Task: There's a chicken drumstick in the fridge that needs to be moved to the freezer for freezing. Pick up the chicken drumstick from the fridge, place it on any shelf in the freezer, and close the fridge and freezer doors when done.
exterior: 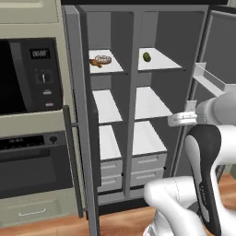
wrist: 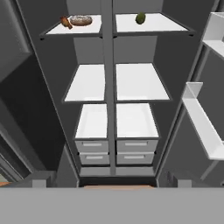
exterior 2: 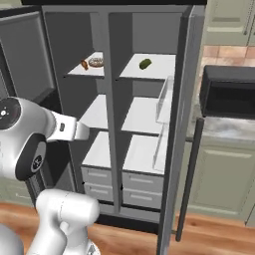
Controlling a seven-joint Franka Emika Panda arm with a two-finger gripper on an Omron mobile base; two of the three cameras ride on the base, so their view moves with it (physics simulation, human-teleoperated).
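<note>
The chicken drumstick (exterior: 95, 62) (exterior 2: 84, 64) (wrist: 65, 22) lies on the top white shelf of the narrower left half of the grey unit, the fridge (exterior: 107, 107), right beside a frosted donut (exterior: 103, 59) (wrist: 81, 20). The wider right half, the freezer (exterior: 152, 103) (wrist: 141, 83), has a small green fruit (exterior: 147, 56) (exterior 2: 145, 63) (wrist: 140, 18) on its top shelf. Both tall doors stand open. My gripper (exterior: 171, 120) (exterior 2: 85, 130) (wrist: 109, 183) hovers open and empty in front of the unit at middle-shelf height, well below and short of the drumstick.
The right door (exterior: 216, 50) carries clear-white bins (exterior: 209, 79) (wrist: 202, 122) that jut out near my arm. The left door (exterior: 80, 138) is seen edge-on, its bar handle (exterior: 70, 161) beside a wall oven (exterior: 32, 161). Drawers (wrist: 114, 151) sit low. A counter (exterior 2: 224, 127) stands to the right.
</note>
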